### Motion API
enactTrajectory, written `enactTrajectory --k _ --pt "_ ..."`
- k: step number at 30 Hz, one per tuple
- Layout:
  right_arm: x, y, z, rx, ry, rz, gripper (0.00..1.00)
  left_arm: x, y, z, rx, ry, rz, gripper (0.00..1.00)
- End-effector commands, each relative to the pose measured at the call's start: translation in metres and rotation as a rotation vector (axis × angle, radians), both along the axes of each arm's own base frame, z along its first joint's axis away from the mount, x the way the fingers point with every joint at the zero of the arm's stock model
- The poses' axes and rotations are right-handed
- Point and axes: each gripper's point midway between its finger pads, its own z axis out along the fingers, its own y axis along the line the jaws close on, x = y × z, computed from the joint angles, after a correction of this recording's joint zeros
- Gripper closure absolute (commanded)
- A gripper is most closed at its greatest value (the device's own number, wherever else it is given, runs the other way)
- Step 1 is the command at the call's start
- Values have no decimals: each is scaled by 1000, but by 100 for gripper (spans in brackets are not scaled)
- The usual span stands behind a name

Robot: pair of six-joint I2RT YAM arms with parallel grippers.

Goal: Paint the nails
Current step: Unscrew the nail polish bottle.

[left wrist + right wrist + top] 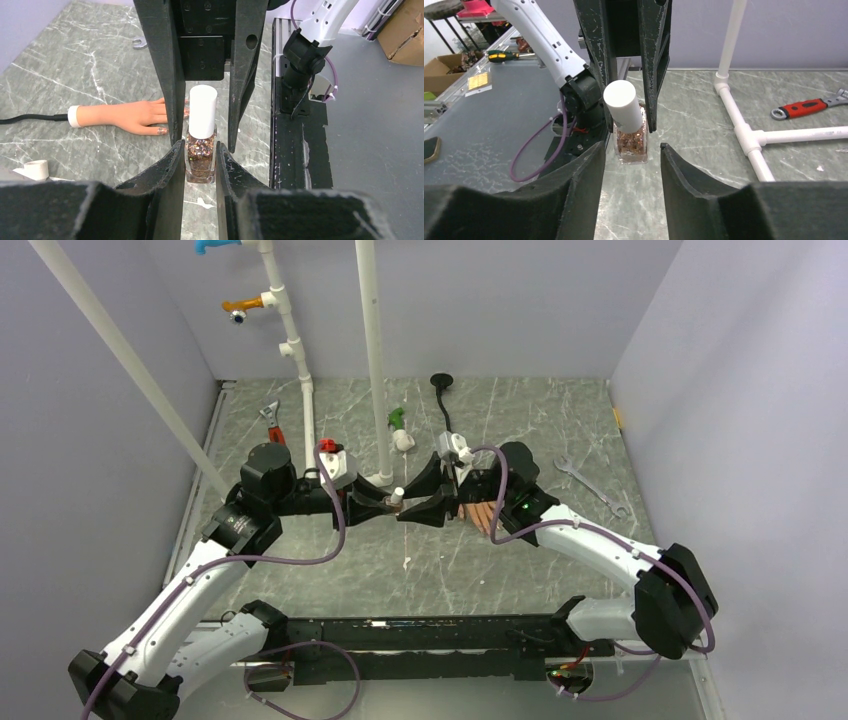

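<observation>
two pincers | left pincer [199,150] clamped on polish bottle [201,167]; right pincer [631,150] open around white cap [623,105]

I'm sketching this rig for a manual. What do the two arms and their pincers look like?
The left arm and right arm have white shells between black joints, each trailed by a purple cable. The left pincer and right pincer are matte black, each with two thick wedge-shaped fingers, scuffed pale inside. A green light shows on the right arm.
</observation>
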Motion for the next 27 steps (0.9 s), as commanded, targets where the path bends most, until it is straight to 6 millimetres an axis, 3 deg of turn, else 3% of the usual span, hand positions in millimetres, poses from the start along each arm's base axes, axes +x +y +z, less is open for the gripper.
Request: enactTrajectory --k 1,4,10,14,19,27 --pt "-3 5 20 67 -58 18 56 2 -3 9 -29 -23 4 100" --pt "-4 9 19 65 -64 20 62 3 -3 9 -29 -19 3 100" --pt "-4 10 19 60 -75 16 100 2 -3 9 -29 -26 2 100" --pt "-5 7 22 57 -97 4 100 0 -3 8 -19 -21 -11 99" --pt "-8 4 26 45 -126 11 100 -5 -3 6 5 -16 -51 75" --pt "-10 0 33 47 -157 4 100 -9 -3 2 24 -4 -79 52"
